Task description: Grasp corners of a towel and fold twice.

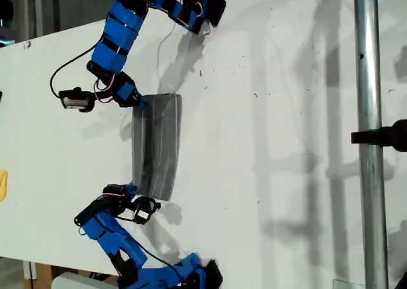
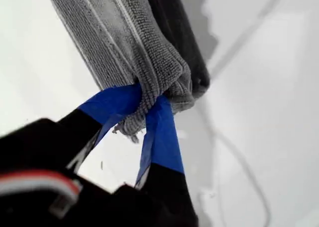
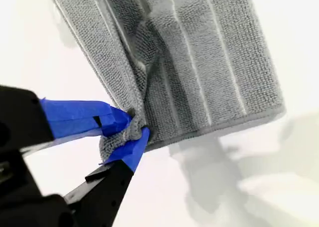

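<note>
Clamping down on bunched grey cloth, the jaws of my first gripper [image 2: 149, 112] are pinching one corner of the towel [image 2: 134, 47], and the jaws of my second gripper [image 3: 130, 129] are pinching another corner of it in the same way, a small wad of fabric squeezed between the blue tips. The towel [image 1: 156, 146] is lying on the white surface [image 1: 267, 149] as a narrow folded strip between the two arms, toward the exterior view's left, so I am judging that one fold is already in place and the second is now in hand. The next move is calling for both grippers to be lifting together and carrying their corners across the strip, keeping pace so the cloth is not twisting or slipping out. Which arm in the exterior view belongs to which wrist view is hard to tell, since both are showing much the same grip. How many layers each pinch is catching is hidden inside the wad. A small yellow object [image 1: 3, 184] is being cut off at the exterior view's left edge, and I cannot make out what it is.
</note>
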Controlling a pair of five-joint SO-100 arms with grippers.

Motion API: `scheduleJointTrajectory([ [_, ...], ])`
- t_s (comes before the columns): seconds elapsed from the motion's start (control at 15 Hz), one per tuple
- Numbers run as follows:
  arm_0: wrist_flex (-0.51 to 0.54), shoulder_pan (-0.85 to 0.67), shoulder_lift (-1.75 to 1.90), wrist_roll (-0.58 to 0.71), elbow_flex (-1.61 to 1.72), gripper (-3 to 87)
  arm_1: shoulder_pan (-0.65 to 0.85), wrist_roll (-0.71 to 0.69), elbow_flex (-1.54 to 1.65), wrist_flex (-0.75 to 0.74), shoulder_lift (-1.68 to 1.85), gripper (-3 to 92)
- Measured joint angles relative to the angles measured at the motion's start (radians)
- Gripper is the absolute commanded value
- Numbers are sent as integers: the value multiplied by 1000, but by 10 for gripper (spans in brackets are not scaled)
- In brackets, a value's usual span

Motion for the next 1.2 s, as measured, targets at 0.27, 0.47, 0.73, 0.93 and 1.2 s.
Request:
scheduleJointTrajectory([
  [0.27, 0, -15, 15, -25, 32, 26, -5, -25, -9, 5, 28, -3],
  [0.47, 2, 31, 14, -103, 121, 72, -135, 80, 155, -17, 28, -3],
  [0.73, 9, 173, -29, -224, 176, 86, -230, 193, 301, -78, -34, -3],
  [0.93, 8, 201, -137, -296, 176, 110, -209, 193, 308, -140, -115, 44],
  [1.2, 21, 172, -147, -362, 244, 325, -137, 235, 307, -95, -143, 350],
])
